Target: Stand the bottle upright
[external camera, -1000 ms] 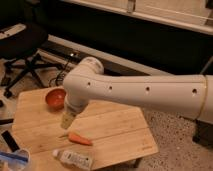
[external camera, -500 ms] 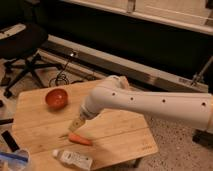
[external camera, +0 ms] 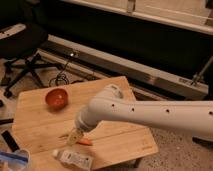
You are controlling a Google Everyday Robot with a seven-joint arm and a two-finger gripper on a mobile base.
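**Clear plastic bottle lies flat at the desk's near edge**

Clear plastic with a white label, the bottle (external camera: 75, 159) lies on its side at about 6 o'clock on the wooden desk (external camera: 125, 145), its white cap pointing toward 9 o'clock. An orange carrot (external camera: 85, 142) lies just beyond it, at about 1 o'clock from the bottle. The pincer (external camera: 75, 136) hangs over the desk right beside the carrot's 9 o'clock end, above the bottle and not touching it. Its fingers stand apart with nothing between them. The white arm (external camera: 165, 112) reaches in from 3 o'clock. A red bowl (external camera: 56, 98) sits well apart at 10 o'clock on the desk. A black office chair (external camera: 25, 47) stands on the floor beyond.
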